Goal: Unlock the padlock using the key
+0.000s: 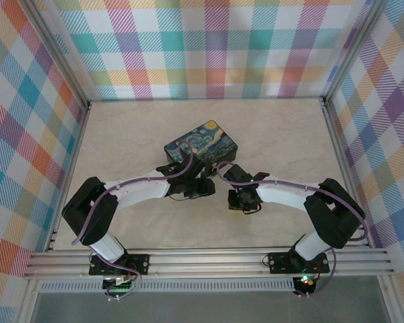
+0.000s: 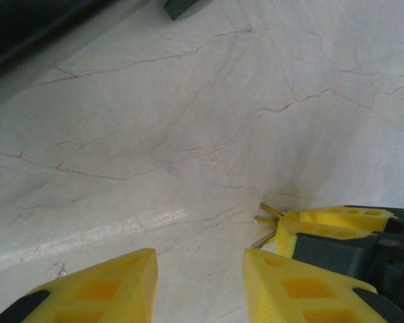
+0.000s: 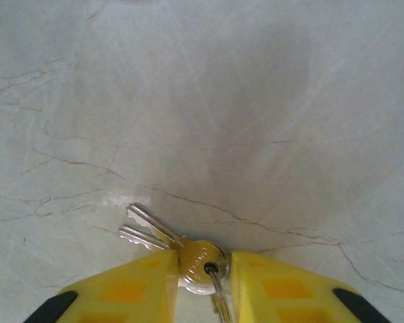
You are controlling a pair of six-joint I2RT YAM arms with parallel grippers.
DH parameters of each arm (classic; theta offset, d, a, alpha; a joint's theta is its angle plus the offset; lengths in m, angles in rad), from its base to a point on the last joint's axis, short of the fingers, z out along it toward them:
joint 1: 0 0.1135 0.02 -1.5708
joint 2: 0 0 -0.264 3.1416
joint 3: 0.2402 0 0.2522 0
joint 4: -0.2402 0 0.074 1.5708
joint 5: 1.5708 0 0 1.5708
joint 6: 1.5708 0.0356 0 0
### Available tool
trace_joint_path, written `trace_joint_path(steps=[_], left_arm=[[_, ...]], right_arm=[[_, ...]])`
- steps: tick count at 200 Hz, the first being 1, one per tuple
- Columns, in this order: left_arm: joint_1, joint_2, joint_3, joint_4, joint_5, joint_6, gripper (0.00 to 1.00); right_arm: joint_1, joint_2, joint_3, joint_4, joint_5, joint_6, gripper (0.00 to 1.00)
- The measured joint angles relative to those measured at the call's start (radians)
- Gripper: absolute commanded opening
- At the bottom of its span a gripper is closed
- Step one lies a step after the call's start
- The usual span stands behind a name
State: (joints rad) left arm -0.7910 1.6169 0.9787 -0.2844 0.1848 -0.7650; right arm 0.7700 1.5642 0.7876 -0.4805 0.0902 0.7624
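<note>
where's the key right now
In the right wrist view the key sits at bottom centre, its head between the yellow fingers of the right gripper, its blade pointing up-left over the table.

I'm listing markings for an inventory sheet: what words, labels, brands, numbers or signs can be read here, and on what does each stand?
No text can be read in these pictures.
On the pale metal keys on a ring, any stamp on the round heads is too blurred to read.
The black box with a swirly blue-and-yellow painted lid shows a painting, with no words that can be made out.
</note>
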Motion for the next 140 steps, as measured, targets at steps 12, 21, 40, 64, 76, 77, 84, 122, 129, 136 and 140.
trace_joint_path(steps=[12,21,40,64,76,77,84,122,129,136,140], left_arm=[[0.0,-0.004,0.0,-0.005,-0.004,0.002,0.39],[0.0,-0.006,0.0,-0.006,-0.006,0.004,0.39],[0.0,-0.012,0.0,-0.016,-0.011,0.011,0.39],[0.0,-0.016,0.0,-0.026,-0.013,0.02,0.39],[0.0,-0.016,0.0,-0.026,-0.011,0.022,0.39],[0.0,-0.016,0.0,-0.026,-0.01,0.022,0.39],[0.0,-0.016,0.0,-0.024,-0.008,0.022,0.38],[-0.008,-0.003,0.0,0.026,0.035,-0.005,0.38],[-0.009,0.006,0.002,0.042,0.045,-0.015,0.38],[-0.011,0.018,0.003,0.06,0.055,-0.028,0.38],[-0.012,0.024,0.005,0.066,0.06,-0.034,0.38]], right_arm=[[0.0,0.0,0.0,0.0,0.002,0.008,0.21],[0.002,-0.002,0.0,-0.001,0.004,0.014,0.2],[0.002,-0.009,-0.005,0.002,0.006,0.018,0.14],[0.003,-0.045,-0.045,0.047,0.007,0.015,0.07],[0.003,-0.074,-0.075,0.081,0.008,0.016,0.05],[0.003,-0.076,-0.077,0.084,0.008,0.016,0.05],[0.003,-0.097,-0.097,0.106,0.008,0.016,0.04],[0.004,-0.162,-0.176,0.214,0.011,0.02,0.03],[0.004,-0.166,-0.183,0.233,0.011,0.023,0.03],[0.004,-0.173,-0.19,0.252,0.011,0.027,0.02],[0.004,-0.177,-0.193,0.259,0.011,0.027,0.02]])
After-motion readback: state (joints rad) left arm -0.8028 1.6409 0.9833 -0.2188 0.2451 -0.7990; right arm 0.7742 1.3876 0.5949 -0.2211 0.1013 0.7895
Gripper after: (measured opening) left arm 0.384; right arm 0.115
